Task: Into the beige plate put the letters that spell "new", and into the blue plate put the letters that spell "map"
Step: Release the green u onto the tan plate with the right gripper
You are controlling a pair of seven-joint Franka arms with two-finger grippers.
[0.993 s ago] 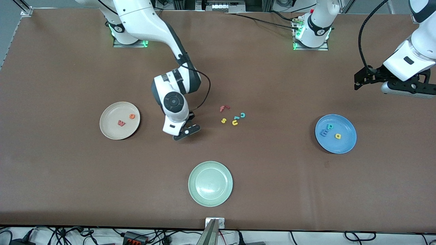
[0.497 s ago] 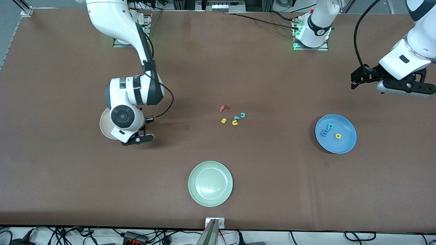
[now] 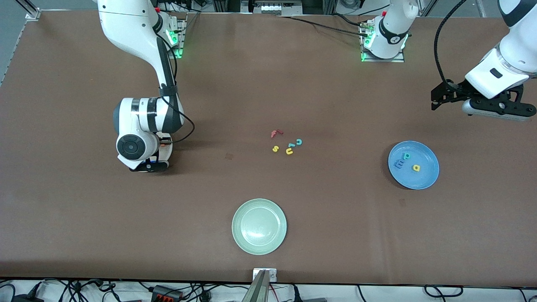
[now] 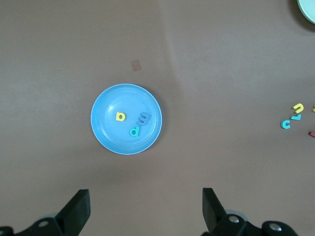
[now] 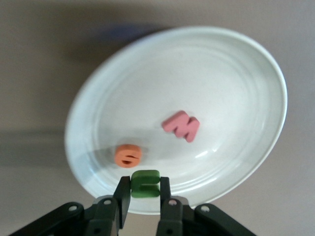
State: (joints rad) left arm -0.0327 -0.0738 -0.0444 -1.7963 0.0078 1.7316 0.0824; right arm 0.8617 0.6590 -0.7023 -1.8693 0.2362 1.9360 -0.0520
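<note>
two letters, the orange e [image 5: 128,155] and the pink w [image 5: 181,126], lie in the beige plate [image 5: 256,73]. the right end effector [image 5: 144,194] hangs directly over that plate's rim, clenched on the green n [image 5: 145,183], so the drop is straight down. from the front the arm hides the plate. the left end effector [image 4: 145,209] waits released at 12 o'clock of the blue plate [image 3: 426,178], which holds m, a, p.

We see two glossy white arms with dark grey joint bands and black cables looped outside, their bases lit green. Each ends in black two-finger hardware: the left gripper [image 4: 142,211] and the right gripper [image 5: 143,201], with visible screws.
</note>
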